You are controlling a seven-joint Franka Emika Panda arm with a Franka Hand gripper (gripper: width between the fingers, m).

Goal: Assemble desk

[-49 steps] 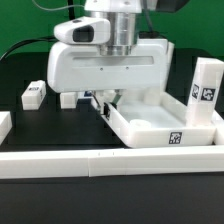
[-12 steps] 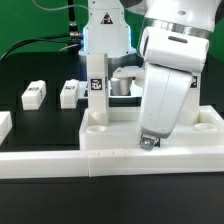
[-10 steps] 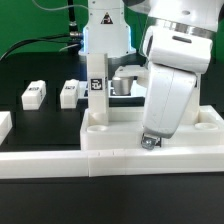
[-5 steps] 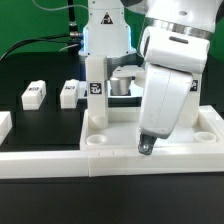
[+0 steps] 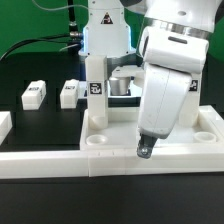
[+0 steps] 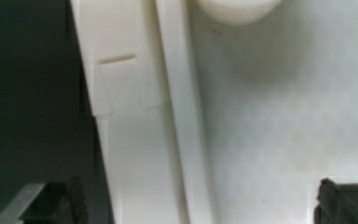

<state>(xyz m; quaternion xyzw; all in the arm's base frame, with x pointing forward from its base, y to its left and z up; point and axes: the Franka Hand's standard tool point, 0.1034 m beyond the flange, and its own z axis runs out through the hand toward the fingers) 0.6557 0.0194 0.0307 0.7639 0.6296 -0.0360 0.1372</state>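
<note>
Has the claw [image 5: 146,147] spread wide, clamped on nothing: in the wrist view shows both dark fingertips [image 6: 39,205] far apart, with only white plastic between. Hangs it low over the desk top [image 5: 195,135], at the near rim, just beside the border wall [image 5: 60,163]. Rests the desk top on the black counter [image 5: 40,122], close against that wall, tray side up. Carries two legs [image 5: 96,92] already, upright, one at the exterior view's left end and one at the right behind the arm, each apparently seated in a corner socket (how deep, not to be judged from here). Leaves a round socket [image 5: 93,141] bare at the near left corner. Further out on the counter, toward the exterior view's left: a loose leg [image 5: 33,94] and its neighbour [image 5: 68,93], lying flat, near each other.

Looks like the gap between legs: two in, more to fetch. Calls next for either a nip on the rim to square the top against the wall, or a lift clear and a swing over to a loose leg; hard to say which. Bends the arm [image 5: 168,70] steeply down, wrist near vertical, bulk hiding the middle of the tray.
</note>
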